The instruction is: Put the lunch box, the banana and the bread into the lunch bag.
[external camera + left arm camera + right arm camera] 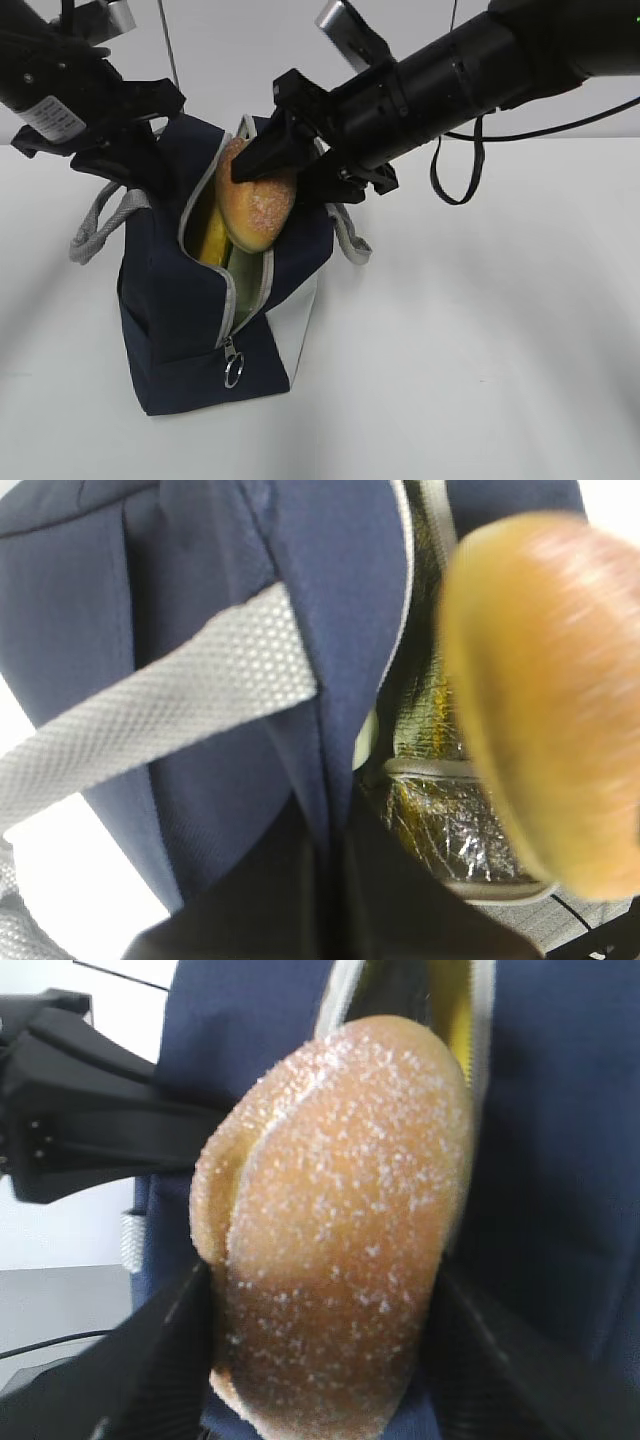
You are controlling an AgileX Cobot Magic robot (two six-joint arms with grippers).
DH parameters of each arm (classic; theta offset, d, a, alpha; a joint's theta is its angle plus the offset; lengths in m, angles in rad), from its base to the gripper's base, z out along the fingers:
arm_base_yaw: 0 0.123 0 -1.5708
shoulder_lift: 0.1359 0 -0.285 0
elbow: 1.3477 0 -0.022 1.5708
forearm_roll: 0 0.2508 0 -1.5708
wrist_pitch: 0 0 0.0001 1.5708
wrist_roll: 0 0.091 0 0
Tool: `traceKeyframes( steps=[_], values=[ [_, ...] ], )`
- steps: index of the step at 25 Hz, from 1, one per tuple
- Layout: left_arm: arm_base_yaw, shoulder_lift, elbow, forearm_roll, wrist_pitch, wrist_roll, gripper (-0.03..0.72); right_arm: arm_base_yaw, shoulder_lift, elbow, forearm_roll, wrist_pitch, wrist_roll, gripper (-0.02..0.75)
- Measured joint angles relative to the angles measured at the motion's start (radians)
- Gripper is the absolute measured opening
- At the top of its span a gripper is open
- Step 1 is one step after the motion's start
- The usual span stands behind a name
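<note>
The navy lunch bag (180, 300) stands unzipped on the white table. My left gripper (150, 165) is shut on its left rim fabric (330, 810), holding the mouth apart. My right gripper (268, 172) is shut on the bread (258, 205), a sugar-dusted golden roll that hangs tilted in the bag's opening. In the right wrist view, black fingers (150, 1360) press both sides of the bread (330, 1210). The yellow banana (212, 240) lies inside the bag beneath it. A pale green sliver beside the banana looks like the lunch box (243, 268), mostly hidden. Foil lining (450, 830) shows inside.
Grey webbing handles hang off the bag at the left (95, 235) and right (352, 245). The metal ring pull (234, 370) dangles at the zipper's near end. A black cable loop (455, 170) droops from the right arm. White table (480, 350) surrounds the bag.
</note>
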Motion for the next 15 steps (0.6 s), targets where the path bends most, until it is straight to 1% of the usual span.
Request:
traceKeyframes(
  steps=[8,10,15],
  values=[
    [0.0,0.0,0.0,0.0,0.0,0.0,-0.002,0.017,0.095,-0.066,0.006,-0.008,-0.004,0.442],
    [0.0,0.0,0.0,0.0,0.0,0.0,-0.002,0.017,0.11,-0.079,0.006,-0.01,-0.004,0.472],
    [0.0,0.0,0.0,0.0,0.0,0.0,-0.002,0.017,0.132,-0.098,0.006,-0.01,-0.004,0.621]
  ],
)
